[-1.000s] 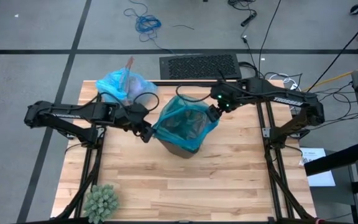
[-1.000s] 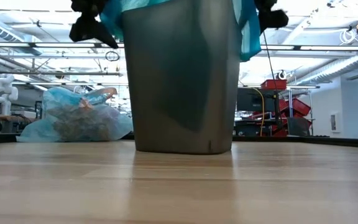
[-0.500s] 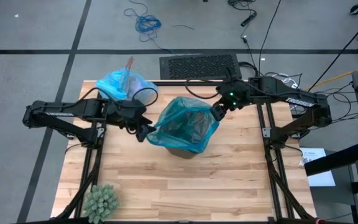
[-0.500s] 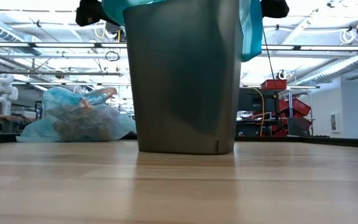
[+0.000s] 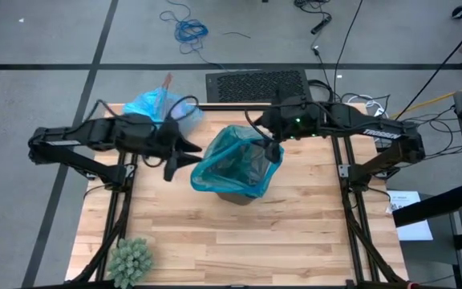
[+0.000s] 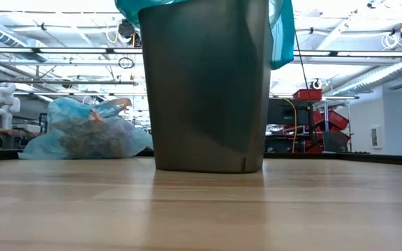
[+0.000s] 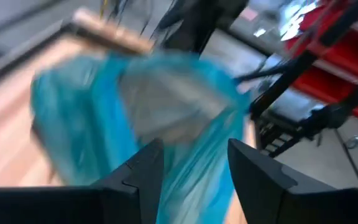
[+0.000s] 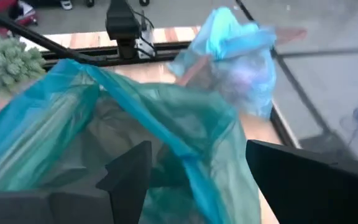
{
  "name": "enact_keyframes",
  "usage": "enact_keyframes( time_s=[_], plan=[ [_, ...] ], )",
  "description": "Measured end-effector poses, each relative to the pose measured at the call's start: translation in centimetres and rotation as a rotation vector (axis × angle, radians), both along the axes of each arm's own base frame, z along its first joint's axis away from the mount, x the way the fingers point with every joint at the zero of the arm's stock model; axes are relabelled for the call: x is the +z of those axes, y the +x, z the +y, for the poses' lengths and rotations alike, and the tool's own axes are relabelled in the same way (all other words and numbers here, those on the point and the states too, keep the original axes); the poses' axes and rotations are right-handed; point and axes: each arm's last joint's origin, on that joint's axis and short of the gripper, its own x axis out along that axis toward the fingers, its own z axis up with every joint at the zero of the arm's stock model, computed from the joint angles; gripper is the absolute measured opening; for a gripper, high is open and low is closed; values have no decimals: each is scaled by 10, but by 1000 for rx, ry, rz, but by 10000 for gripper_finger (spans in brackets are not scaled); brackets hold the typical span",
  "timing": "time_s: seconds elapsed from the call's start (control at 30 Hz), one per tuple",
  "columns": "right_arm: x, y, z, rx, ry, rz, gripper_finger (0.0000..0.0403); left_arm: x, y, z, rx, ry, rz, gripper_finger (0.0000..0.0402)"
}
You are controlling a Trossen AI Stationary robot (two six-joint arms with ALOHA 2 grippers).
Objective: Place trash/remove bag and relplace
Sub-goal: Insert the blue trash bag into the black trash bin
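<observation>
White lettering runs along the right arm (image 5: 373, 128) in the high view, but it is too small to read for certain. Nothing else in any view carries writing, labels or numbers that can be made out.

Green spiky plant ball (image 5: 130, 258) at table corner (image 5: 319, 241); keyboard (image 5: 257, 85) beyond.

Bin (image 5: 239, 191) with teal bag (image 5: 233, 164) sits mid table, between my two grippers. My left gripper (image 5: 184, 152) open, just left of its rim. My right gripper (image 5: 271, 149) open, at right rim. Full blue bag (image 5: 157, 106) blocks back left corner. Green spiky ball (image 5: 131, 258) blocks front left corner. Front middle and front right of table (image 5: 295, 233) bare wood, room to pass.
</observation>
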Motion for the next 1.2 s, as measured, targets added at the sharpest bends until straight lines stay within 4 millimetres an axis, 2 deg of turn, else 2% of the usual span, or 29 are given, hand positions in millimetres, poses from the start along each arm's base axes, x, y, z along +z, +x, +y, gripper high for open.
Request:
enact_keyframes(
  time_s=[0.07,0.13,0.23,0.33,0.43,0.6,0.67,0.8,1.0,1.2],
  plan=[
    [-4,5,-3,25,-48,19,254,11,-2,-1,-18,19,-51,164],
    [-11,12,-4,53,-83,56,253,13,-2,-3,-51,10,-72,159],
    [-24,26,-4,118,-118,116,243,10,3,-5,-84,-2,-52,157],
    [-37,38,-5,160,-124,161,215,6,9,-6,-92,-6,-33,157],
    [-48,47,-6,187,-144,198,165,3,16,-7,-92,-10,-26,156],
    [-62,63,-11,223,-184,229,36,-1,30,-8,-102,4,-27,142],
    [-67,68,-15,232,-184,222,11,-2,35,-9,-110,17,-39,128],
    [-69,77,-27,190,-179,176,5,-8,46,-12,-117,19,-25,87],
    [-64,79,-46,126,-126,87,0,-21,61,-16,-127,21,30,11],
    [-62,78,-55,98,-76,50,0,-35,77,-21,-94,30,86,2]
  ],
)
